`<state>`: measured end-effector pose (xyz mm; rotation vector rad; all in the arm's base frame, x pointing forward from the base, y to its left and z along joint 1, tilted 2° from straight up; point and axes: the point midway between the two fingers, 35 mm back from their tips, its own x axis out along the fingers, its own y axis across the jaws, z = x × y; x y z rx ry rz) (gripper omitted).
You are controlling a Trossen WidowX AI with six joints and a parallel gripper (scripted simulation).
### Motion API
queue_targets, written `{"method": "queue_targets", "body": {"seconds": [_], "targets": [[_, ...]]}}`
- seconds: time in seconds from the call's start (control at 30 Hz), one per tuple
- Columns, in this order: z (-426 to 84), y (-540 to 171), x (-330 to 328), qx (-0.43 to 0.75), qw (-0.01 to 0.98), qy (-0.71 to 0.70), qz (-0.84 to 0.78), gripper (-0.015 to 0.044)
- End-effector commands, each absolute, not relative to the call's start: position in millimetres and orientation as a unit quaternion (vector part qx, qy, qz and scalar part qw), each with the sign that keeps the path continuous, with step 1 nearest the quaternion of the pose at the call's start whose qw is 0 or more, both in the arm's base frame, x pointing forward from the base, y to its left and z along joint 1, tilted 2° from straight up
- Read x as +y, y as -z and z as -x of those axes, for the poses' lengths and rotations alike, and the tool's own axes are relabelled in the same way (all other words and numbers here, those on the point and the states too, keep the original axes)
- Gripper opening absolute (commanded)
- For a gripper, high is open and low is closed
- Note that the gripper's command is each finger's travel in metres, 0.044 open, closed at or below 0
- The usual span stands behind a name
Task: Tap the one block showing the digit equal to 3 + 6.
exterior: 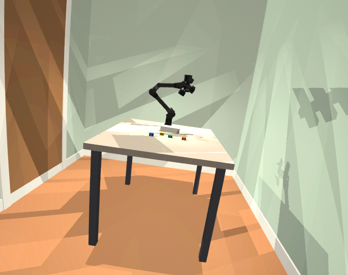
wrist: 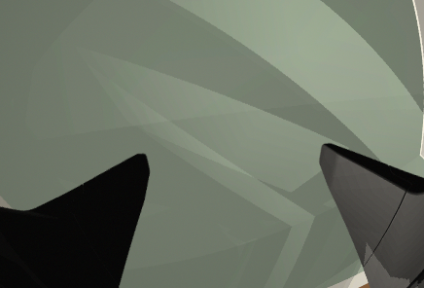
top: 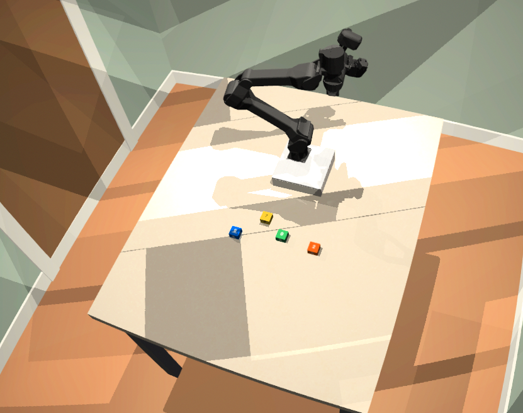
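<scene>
A black robot arm (top: 270,109) holds its gripper (wrist: 232,175) high beyond the table (top: 297,311), fingers wide and holding nothing. Blue (top: 235,231), yellow (top: 265,216), green (top: 282,235) and orange (top: 313,248) blocks sit apart below.

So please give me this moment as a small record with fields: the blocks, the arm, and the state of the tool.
blocks: four on the table: blue block, yellow block, green block, orange block
digits: yellow reads 7; the others are too small to be sure
arm: raised high behind its white base, far from the blocks
tool: open, holds nothing, faces the wall and floor edge
blocks in wrist view: none
contact with blocks: none
</scene>
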<state>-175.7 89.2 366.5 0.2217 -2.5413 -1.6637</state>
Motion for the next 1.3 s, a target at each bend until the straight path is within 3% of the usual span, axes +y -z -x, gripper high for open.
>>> {"method": "queue_targets", "body": {"seconds": [0.0, 0.23, 0.43, 0.6, 0.8, 0.97, 1.27], "targets": [[175.3, -366.3, 92.2, -0.833, 0.044, 0.547, -0.067, 0.0400], [126.5, -345.7, 202.5, -0.793, -0.146, 0.575, 0.137, 0.0400], [32.2, -307.3, 269.1, -0.718, -0.358, 0.543, 0.249, 0.0400], [-62.7, -266.7, 280.8, -0.652, -0.527, 0.470, 0.275, 0.0400], [-167.9, -215.2, 239.6, -0.600, -0.686, 0.339, 0.233, 0.0400], [-229.0, -175.7, 168.6, -0.594, -0.759, 0.216, 0.156, 0.0400], [-252.7, -126.9, 9.5, -0.676, -0.736, 0.040, -0.007, 0.0400]]}}
